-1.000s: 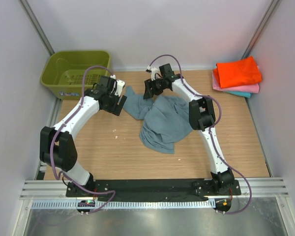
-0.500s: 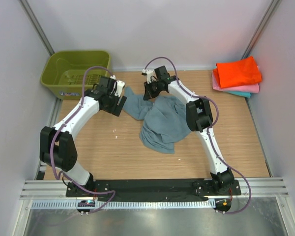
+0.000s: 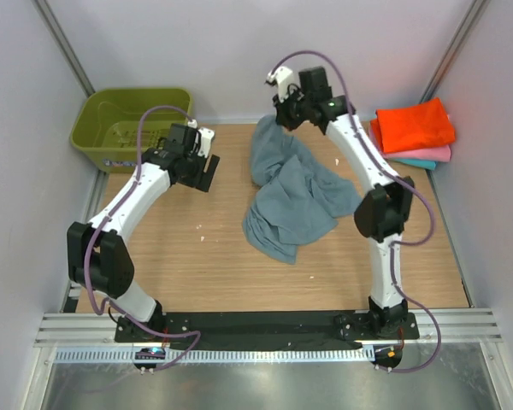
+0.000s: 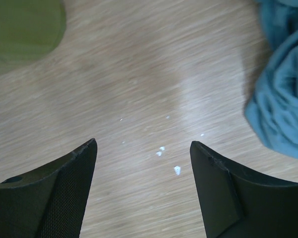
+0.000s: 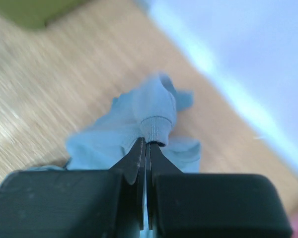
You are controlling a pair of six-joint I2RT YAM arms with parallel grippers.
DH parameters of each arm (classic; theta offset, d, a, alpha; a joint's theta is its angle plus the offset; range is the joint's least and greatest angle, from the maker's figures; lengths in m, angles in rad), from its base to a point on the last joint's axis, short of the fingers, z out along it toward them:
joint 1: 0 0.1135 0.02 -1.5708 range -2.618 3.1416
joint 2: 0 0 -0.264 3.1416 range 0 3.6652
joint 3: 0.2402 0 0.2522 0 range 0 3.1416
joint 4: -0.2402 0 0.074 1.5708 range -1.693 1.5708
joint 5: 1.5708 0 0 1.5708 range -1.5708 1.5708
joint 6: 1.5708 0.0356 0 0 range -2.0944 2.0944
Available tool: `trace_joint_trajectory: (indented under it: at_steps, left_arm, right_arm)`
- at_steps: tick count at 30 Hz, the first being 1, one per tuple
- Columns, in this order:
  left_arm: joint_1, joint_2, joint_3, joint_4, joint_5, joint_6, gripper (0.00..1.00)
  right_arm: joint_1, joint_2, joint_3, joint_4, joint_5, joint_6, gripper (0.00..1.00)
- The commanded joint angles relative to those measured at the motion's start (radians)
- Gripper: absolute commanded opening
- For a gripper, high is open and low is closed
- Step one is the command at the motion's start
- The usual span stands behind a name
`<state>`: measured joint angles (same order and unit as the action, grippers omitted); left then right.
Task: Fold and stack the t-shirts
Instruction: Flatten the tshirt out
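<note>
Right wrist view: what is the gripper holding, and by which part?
The dusty blue-grey cloth t-shirt, pinched by its ribbed edge in the right gripper.

Tabletop (image 3: 188, 256) bare from 6 to 9 o'clock: open passage. Blue-grey shirt (image 3: 295, 201) heaped at centre, lifted end at 12. Basket (image 3: 111, 128) fills 10 o'clock corner; folded shirts (image 3: 415, 124) fill 2 o'clock.

Left gripper (image 4: 143, 145): jaws wide apart over table (image 4: 139, 74).
Blue-grey t-shirt (image 4: 283, 109): bunched at right edge.
Basket (image 4: 25, 25): blurred, top-left corner.
</note>
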<state>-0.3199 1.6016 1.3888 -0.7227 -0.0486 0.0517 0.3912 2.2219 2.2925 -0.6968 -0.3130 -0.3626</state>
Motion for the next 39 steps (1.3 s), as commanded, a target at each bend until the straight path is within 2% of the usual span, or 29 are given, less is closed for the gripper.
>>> trace_joint_trajectory:
  at_steps: [1, 5, 10, 17, 24, 26, 31, 32, 33, 35, 37, 39]
  left_arm:
    - [0.002, -0.006, 0.079, 0.008, 0.177, -0.046, 0.77]
    - [-0.03, 0.063, 0.113, -0.014, 0.404, -0.096, 0.77]
    - [-0.057, 0.257, 0.186, -0.021, 0.718, -0.202, 0.75]
    - [-0.064, 0.496, 0.28, 0.011, 0.794, -0.273, 0.73]
    - [-0.079, 0.57, 0.259, 0.066, 0.831, -0.338, 0.73]
    - [-0.091, 0.595, 0.265, 0.077, 0.845, -0.349, 0.7]
    - [-0.11, 0.635, 0.286, 0.083, 0.854, -0.369, 0.42]
    - [-0.108, 0.63, 0.286, 0.083, 0.857, -0.363, 0.33]
    - [-0.107, 0.62, 0.28, 0.066, 0.857, -0.351, 0.14]
    - [-0.099, 0.559, 0.274, 0.036, 0.837, -0.311, 0.0]
    - [-0.077, 0.49, 0.26, -0.015, 0.829, -0.274, 0.0]
    - [-0.07, 0.35, 0.285, -0.108, 0.779, -0.167, 0.0]
  right_arm:
    - [0.009, -0.264, -0.03, 0.016, 0.083, -0.105, 0.01]
    - [0.015, -0.387, -0.094, -0.001, 0.123, -0.145, 0.01]
    - [0.017, -0.444, 0.001, -0.085, 0.167, -0.141, 0.01]
    - [0.017, -0.508, -0.019, -0.102, 0.222, -0.136, 0.01]
    - [0.017, -0.521, 0.039, -0.148, 0.291, -0.157, 0.01]
    - [0.017, -0.528, 0.036, -0.145, 0.308, -0.164, 0.01]
    - [0.0, -0.541, 0.039, -0.107, 0.396, -0.162, 0.01]
    - [-0.005, -0.539, 0.042, -0.098, 0.4, -0.154, 0.01]
    - [-0.012, -0.541, 0.047, -0.096, 0.407, -0.148, 0.01]
    - [-0.018, -0.544, 0.05, -0.095, 0.413, -0.142, 0.01]
    - [-0.023, -0.567, 0.039, -0.095, 0.422, -0.133, 0.01]
    - [-0.023, -0.599, 0.021, -0.093, 0.425, -0.125, 0.01]
